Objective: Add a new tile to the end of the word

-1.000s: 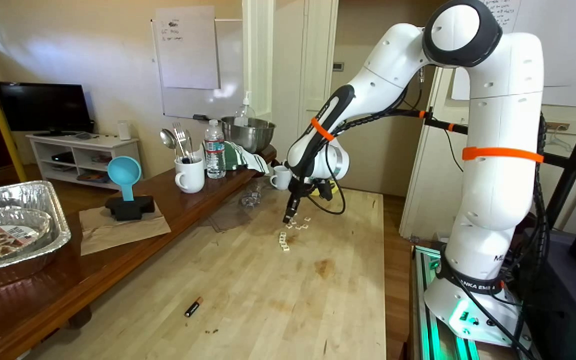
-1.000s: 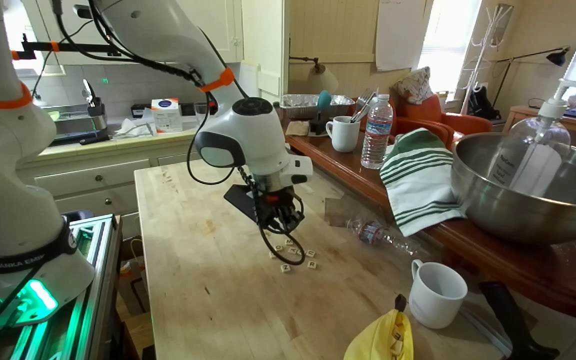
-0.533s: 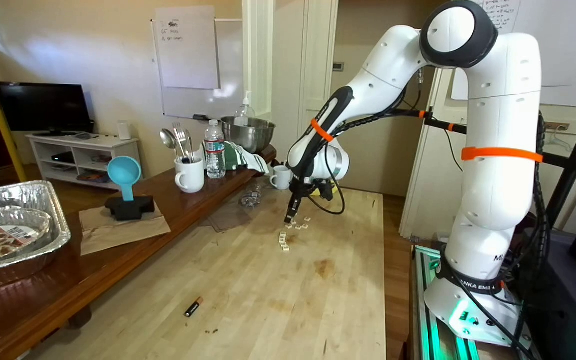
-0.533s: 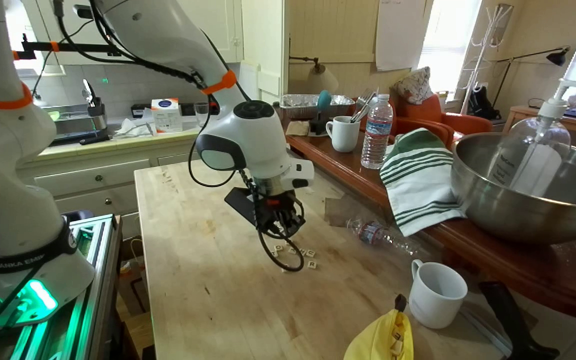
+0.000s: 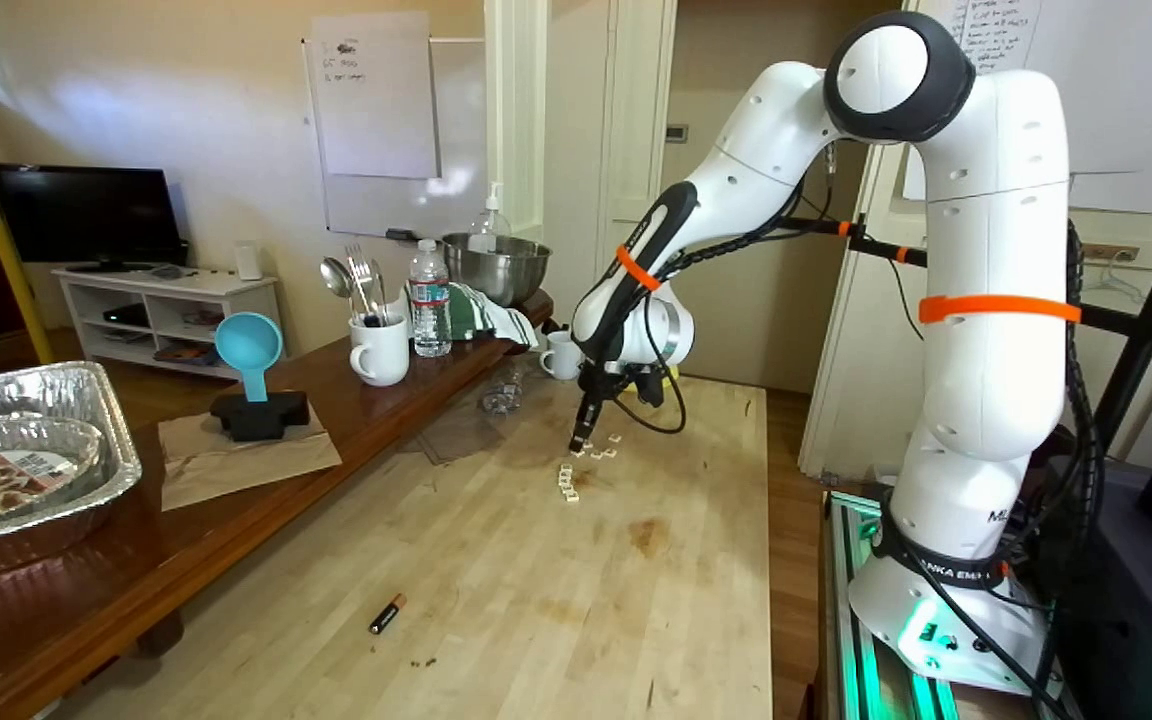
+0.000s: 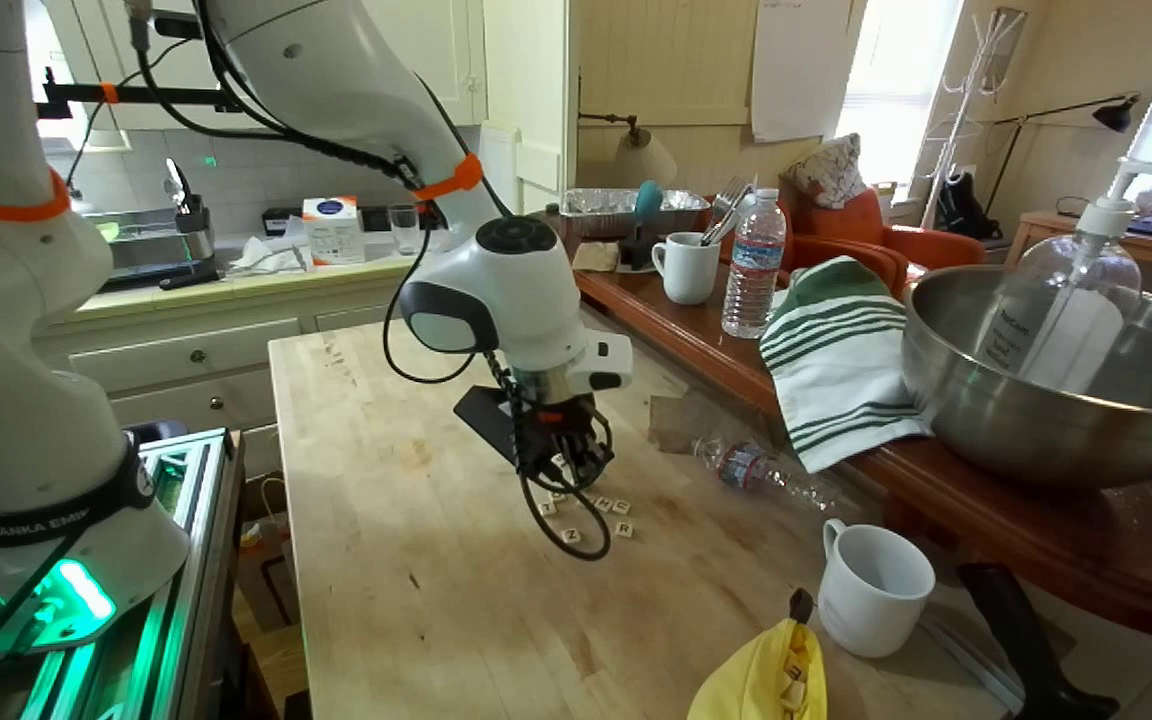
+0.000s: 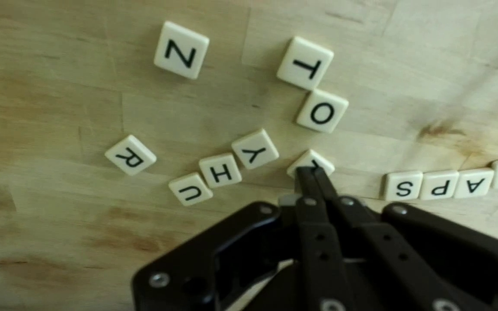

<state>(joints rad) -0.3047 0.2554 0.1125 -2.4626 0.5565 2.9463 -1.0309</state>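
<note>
Right over a half-hidden letter tile (image 7: 310,158), contact unclear, it's the pincer (image 7: 311,171), jaws together, with the word (image 7: 449,185) running off rightward in the wrist view, its S tile (image 7: 403,185) nearest!

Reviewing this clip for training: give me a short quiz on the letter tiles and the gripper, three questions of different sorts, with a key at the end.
1. In the wrist view, which letter of the word lies nearest the gripper?
2. Fill in the blank: among the loose letters in the wrist view, the one closest to the T is the __.
3. True or false: the gripper stands wide open.

Key
1. The S.
2. The O.
3. False: it is shut, hiding part of a tile in the wrist view.
</note>
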